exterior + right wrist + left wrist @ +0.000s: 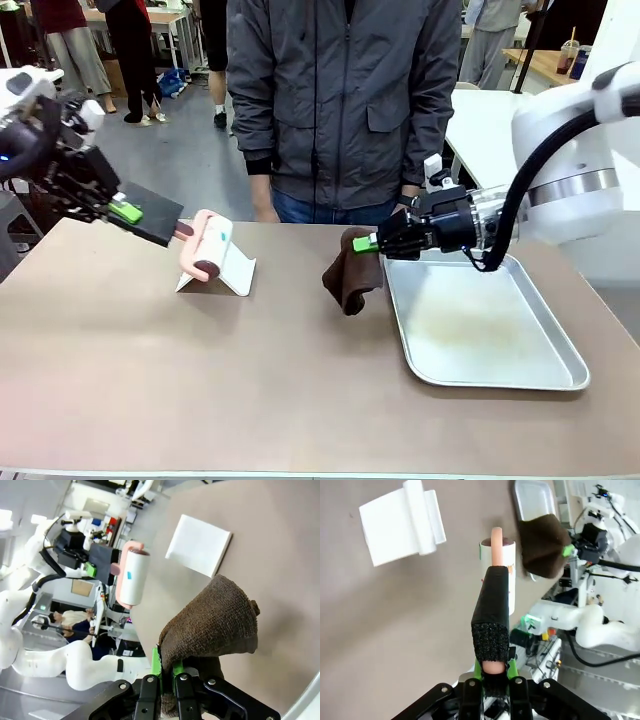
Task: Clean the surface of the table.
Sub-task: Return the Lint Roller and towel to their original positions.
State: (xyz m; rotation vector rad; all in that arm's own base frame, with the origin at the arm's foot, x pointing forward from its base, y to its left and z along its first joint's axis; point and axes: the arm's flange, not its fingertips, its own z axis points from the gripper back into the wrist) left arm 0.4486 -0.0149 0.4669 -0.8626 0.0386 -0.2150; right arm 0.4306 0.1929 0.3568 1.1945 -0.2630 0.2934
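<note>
My left gripper (125, 211) is shut on the black foam handle (492, 610) of a pink lint roller (205, 246). The roller's white roll (498, 555) hangs just above the brown table (200, 380), beside a white folded stand (226, 271). At mid-table my right gripper (366, 243) is shut on a dark brown cloth (350, 272), which hangs above the tabletop by the tray's left rim. In the right wrist view the cloth (215, 620) bunches over the fingers of the right gripper (166, 667). In the left wrist view the left gripper (495, 672) clamps the handle's end.
A shiny metal tray (520, 375) lies on the right half of the table. A person in a grey jacket (340, 100) stands at the far edge, hands down. The white stand (402, 522) sits left of centre. Open tabletop lies along the near edge.
</note>
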